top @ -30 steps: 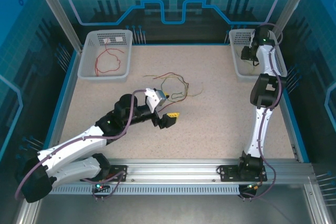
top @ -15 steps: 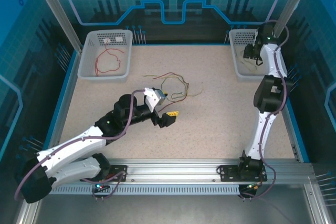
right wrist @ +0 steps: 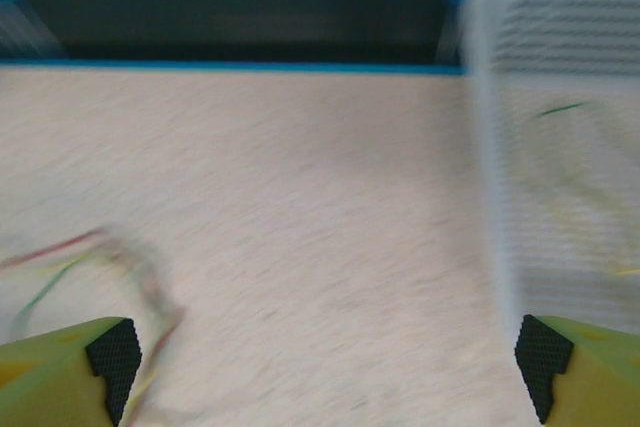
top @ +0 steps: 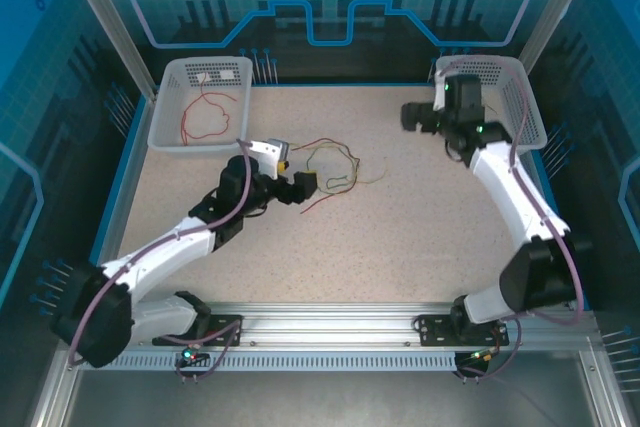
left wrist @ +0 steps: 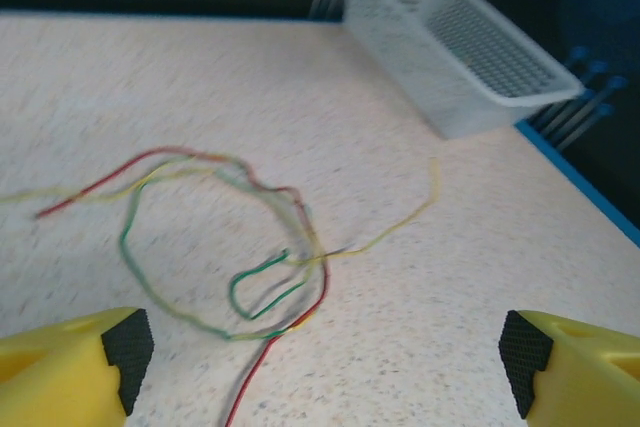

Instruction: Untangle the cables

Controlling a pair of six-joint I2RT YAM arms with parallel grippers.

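Note:
A loose tangle of thin red, green and yellow cables [top: 335, 165] lies mid-table, seen close in the left wrist view [left wrist: 262, 252], where a red strand runs down toward the camera. My left gripper [top: 300, 185] sits just left of the tangle, low over the table, open [left wrist: 320, 362] with the tangle in view between its yellow fingers [left wrist: 70, 367]. My right gripper [top: 412, 115] hovers over the table left of the right basket, open [right wrist: 325, 372] and holding nothing. Blurred cables [right wrist: 110, 262] show at its view's left.
A white basket [top: 196, 145] at the back left holds one red cable [top: 205, 115]. A second white basket [top: 518, 97] stands at the back right [right wrist: 560, 207], with a green strand [right wrist: 560, 108] inside. A blue rim [top: 128, 162] borders the table.
My left gripper slid lower and left, closer to the tangle. My right arm swung out of the right basket to the left over the table, and its jaws now stand wide.

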